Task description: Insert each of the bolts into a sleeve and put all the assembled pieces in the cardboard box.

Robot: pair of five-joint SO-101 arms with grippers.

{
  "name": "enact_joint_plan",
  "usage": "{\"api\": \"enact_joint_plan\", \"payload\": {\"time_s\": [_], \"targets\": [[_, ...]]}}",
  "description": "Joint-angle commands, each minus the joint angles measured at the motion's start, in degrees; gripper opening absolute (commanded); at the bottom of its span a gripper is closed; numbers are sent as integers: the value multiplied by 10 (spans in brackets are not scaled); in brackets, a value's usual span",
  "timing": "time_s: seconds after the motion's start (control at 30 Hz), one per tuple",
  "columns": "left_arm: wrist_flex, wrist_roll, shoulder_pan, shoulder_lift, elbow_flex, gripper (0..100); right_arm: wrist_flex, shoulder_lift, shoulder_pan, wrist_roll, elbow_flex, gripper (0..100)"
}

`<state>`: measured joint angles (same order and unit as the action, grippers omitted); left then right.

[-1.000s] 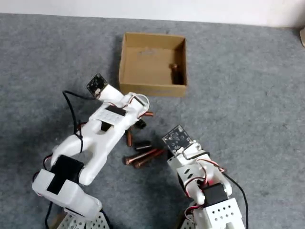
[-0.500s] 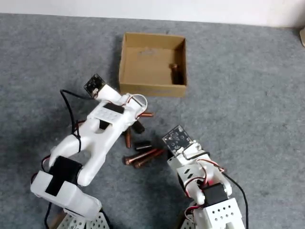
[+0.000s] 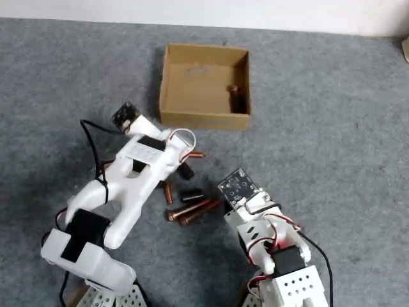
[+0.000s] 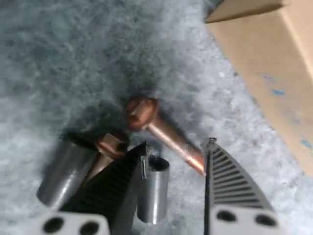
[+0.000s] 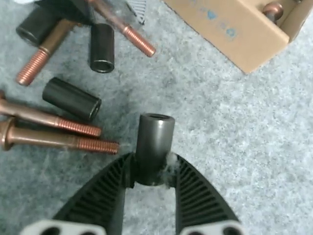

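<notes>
My left gripper (image 4: 177, 144) stands open low over the carpet, beside the cardboard box (image 4: 274, 73), with the threaded end of a copper bolt (image 4: 164, 129) between its fingers. A black sleeve (image 4: 153, 193) lies against its dark finger, and a sleeve with a bolt beside it (image 4: 73, 166) lies just beyond. My right gripper (image 5: 153, 161) is shut on an upright black sleeve (image 5: 154, 139). Two long bolts (image 5: 54, 129) and two loose sleeves (image 5: 72, 99) (image 5: 102, 47) lie ahead of it. In the high view the box (image 3: 171, 83) holds one assembled piece (image 3: 234, 97).
The parts are clustered on the grey carpet between the two arms (image 3: 188, 204). The box wall (image 5: 230, 34) stands just past the cluster. Open carpet stretches to the right of the box and the right arm (image 3: 275, 249).
The left arm has shifted slightly to the left and toward the near side, nudging the short bolt beside it a little. The right arm has kept still with its sleeve.
</notes>
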<state>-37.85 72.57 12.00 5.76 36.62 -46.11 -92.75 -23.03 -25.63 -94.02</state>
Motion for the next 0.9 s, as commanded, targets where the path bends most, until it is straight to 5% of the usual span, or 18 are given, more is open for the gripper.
{"api": "enact_joint_plan", "payload": {"time_s": [0.0, 0.33, 0.57, 0.73, 0.87], "targets": [[-18, -7, -9, 5, 4, 189, 16, -6, 4, 3, 4, 4], [-21, -26, -22, 73, -51, 189, 16, -6, 3, 3, 4, 4], [-135, -12, -25, 117, -137, 187, 16, -6, 3, 3, 4, 4], [-209, -13, -28, 151, -193, 0, 16, -6, 3, 3, 4, 4], [-262, -14, -26, 158, -229, 2, 16, -6, 3, 3, 4, 4]]}}
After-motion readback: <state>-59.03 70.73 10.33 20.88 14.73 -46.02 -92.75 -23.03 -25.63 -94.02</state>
